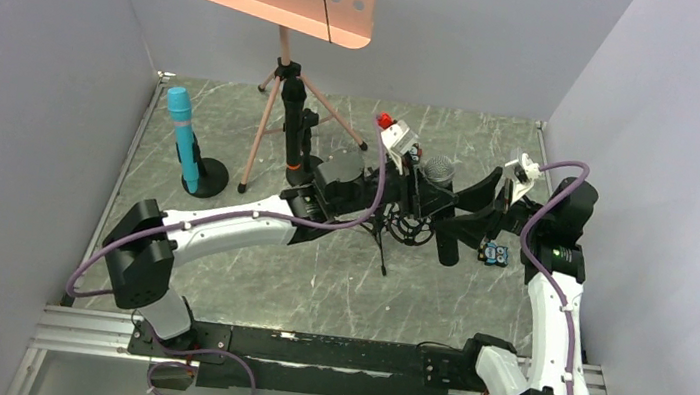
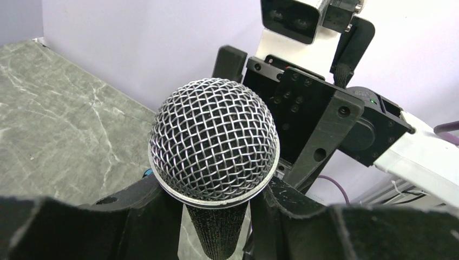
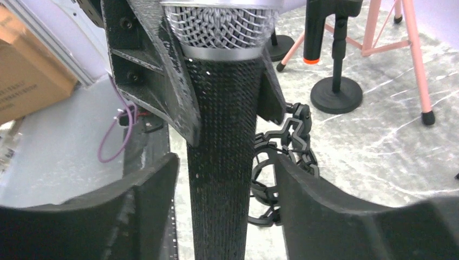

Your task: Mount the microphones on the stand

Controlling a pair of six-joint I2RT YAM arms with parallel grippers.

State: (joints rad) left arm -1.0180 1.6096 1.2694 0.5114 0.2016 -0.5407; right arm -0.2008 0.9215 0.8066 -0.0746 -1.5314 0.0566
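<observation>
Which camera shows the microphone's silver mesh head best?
The left wrist view: the mesh head stands large in the middle of the frame, every wire sharp. The right wrist view catches only its lower edge above the handle; the top view shows it small and distant.

I'm looking into a robotics lab cell: plain lilac panels (image 1: 29,68) box in a marble-patterned surface (image 1: 315,284), with aluminium extrusion rail (image 1: 88,332) along its near edge.

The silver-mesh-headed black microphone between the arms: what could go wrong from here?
The black, silver-mesh-headed microphone seems pinched only by the left jaws, just under its head; the right jaws stand clear of its tapered handle, so it might slip or tilt. Its handle could also catch the black ring-shaped holder beside it.
</observation>
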